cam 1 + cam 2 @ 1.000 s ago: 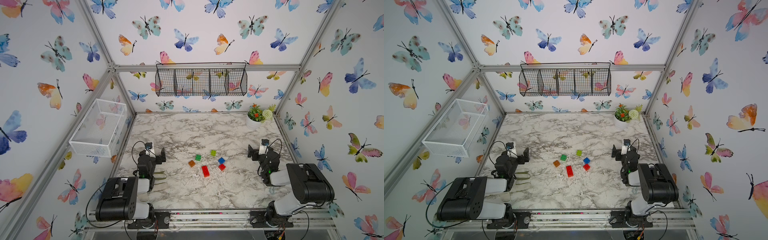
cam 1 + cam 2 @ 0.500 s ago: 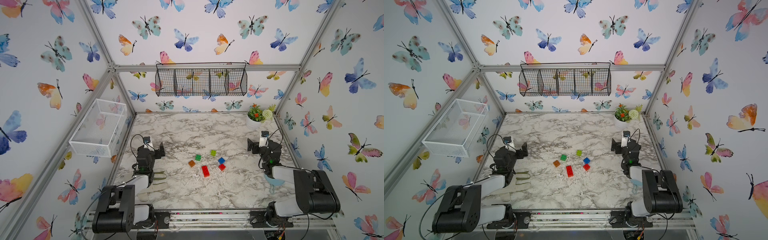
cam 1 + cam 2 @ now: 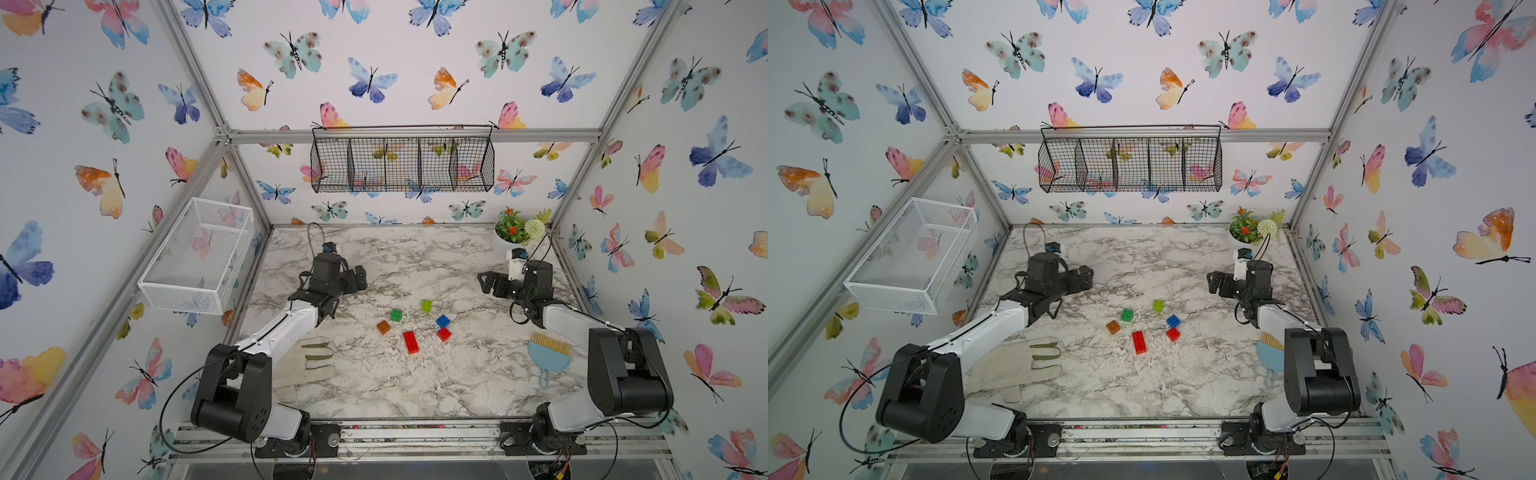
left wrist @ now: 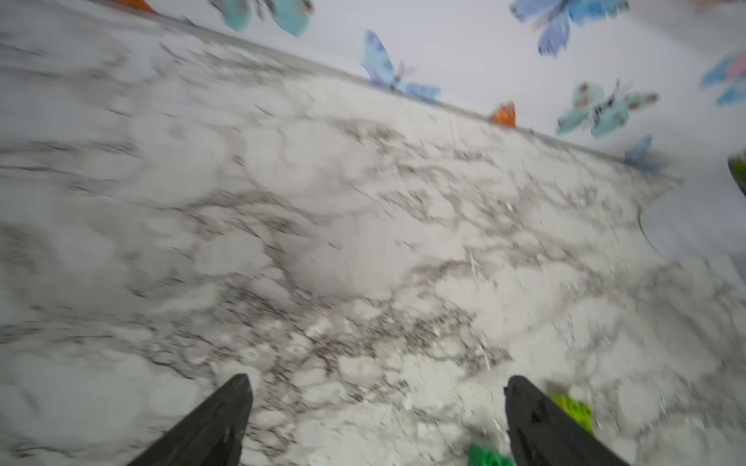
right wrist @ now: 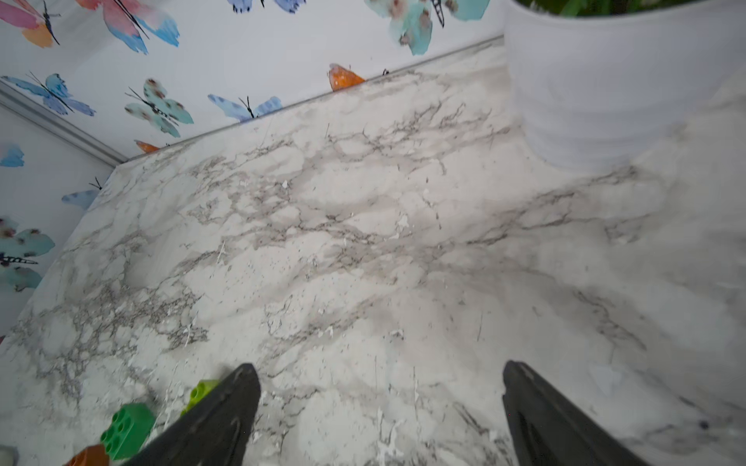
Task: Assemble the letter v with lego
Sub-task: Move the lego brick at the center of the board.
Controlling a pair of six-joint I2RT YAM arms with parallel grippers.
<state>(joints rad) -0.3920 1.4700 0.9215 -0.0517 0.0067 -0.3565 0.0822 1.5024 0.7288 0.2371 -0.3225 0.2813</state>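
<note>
Left gripper [image 4: 377,385]: the jaws stood wide apart with nothing between them. The unit hung over the left half of the counter [image 3: 415,257], with its fingers directed toward the right edge.

Right gripper [image 5: 379,369]: the jaws were likewise spread wide and held nothing. The unit sat near the right edge, just in front of the potted plant [image 3: 515,232] in the back right corner.

The lego [image 3: 1127,315] lay on the middle of the counter, between the two grippers and somewhat nearer the front edge. It formed a loose cluster of six separate bricks, and neither gripper touched any of them.
- The lime green brick [image 3: 426,306] lay nearest the back edge.
- The dark green brick [image 3: 396,315] lay to its left.
- The orange brick [image 3: 383,327] lay farthest left.
- The long red brick [image 3: 411,342] lay nearest the front edge.
- The blue brick [image 3: 443,321] lay on the right of the cluster.
- The square red brick [image 3: 444,334] lay just in front of the blue one (whether the two touched could not be determined).

Both top views showed the same layout.

A white glove [image 3: 316,361] lay toward the front left corner, partly under the left arm. A blue brush [image 3: 548,353] lay near the right edge, beside the right arm.
</note>
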